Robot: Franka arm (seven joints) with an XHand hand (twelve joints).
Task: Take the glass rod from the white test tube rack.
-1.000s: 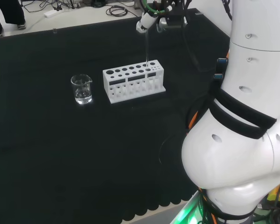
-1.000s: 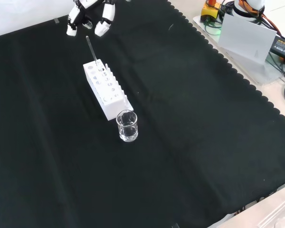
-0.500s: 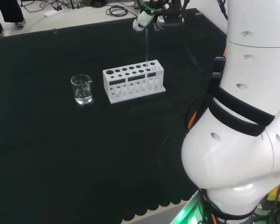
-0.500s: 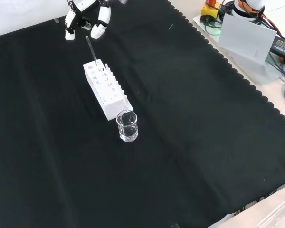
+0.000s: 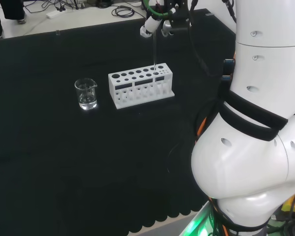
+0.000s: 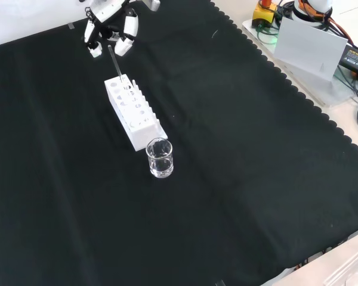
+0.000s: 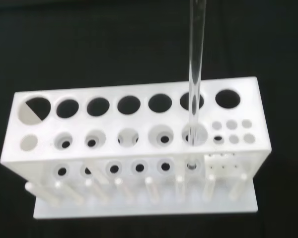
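Note:
The white test tube rack [image 5: 140, 84] stands on the black cloth, with a thin glass rod [image 5: 154, 51] upright in a hole near its right end in the head view. In the front view the rod [image 6: 113, 62] rises from the rack's [image 6: 134, 110] far end. The hand [image 6: 126, 36] hangs just over the rod's top, its fingers spread to either side of the tip and apart from it. The head view puts the hand [image 5: 150, 25] right above the rod. In the wrist view the rod [image 7: 196, 74] stands in one of the rack's [image 7: 134, 124] large holes.
A small clear glass beaker [image 5: 86, 93] stands left of the rack in the head view, and just in front of it [image 6: 160, 158] in the front view. The arm's big white links [image 5: 255, 123] take up the right of the head view.
The hand has come down a little towards the rod's top, and its fingers now stand closer on either side of it. Rod, rack and beaker have not moved.

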